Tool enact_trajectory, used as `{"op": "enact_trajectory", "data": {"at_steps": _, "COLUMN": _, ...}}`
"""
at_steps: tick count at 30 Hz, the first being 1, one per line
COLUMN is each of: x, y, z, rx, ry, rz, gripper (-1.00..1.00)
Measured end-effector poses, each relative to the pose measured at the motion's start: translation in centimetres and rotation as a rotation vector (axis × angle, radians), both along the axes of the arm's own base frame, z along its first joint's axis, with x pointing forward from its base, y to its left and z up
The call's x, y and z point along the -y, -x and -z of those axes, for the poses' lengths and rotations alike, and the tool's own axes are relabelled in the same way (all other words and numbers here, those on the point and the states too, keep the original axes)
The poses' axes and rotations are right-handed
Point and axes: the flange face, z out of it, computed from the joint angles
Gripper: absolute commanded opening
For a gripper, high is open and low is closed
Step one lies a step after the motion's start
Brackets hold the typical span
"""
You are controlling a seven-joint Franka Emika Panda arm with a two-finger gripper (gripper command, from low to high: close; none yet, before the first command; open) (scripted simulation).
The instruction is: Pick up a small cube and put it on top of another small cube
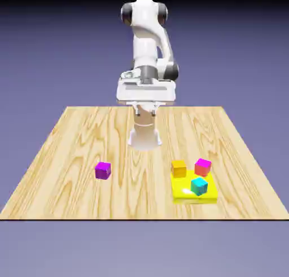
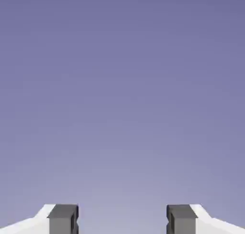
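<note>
On the pale wooden worktop (image 1: 68, 157), the small purple cube (image 1: 103, 170) is seen alone toward the exterior view's left. The white arm's claw (image 2: 122, 218) is held apart, with only blue-violet backdrop between its grey fingertips (image 2: 62, 218). Toward the right, a small orange cube (image 1: 179, 168) stands just beside the pink-topped, red-sided cube (image 1: 202, 167); a small cyan cube (image 1: 198, 185) rests on a flat yellow block (image 1: 183, 195).
</note>
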Motion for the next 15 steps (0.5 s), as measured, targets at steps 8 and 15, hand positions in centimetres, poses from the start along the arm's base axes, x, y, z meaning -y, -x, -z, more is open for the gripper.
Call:
{"op": "enact_trajectory", "data": {"at_steps": 8, "x": 2.8, "y": 0.1, "z": 8.8, "rx": -0.32, "ry": 0.334, "rz": -0.232, "gripper": 0.0}}
{"op": "enact_trajectory", "data": {"at_steps": 15, "x": 6.0, "y": 2.3, "z": 16.1, "rx": -0.614, "ry": 0.559, "rz": -0.477, "gripper": 0.0}}
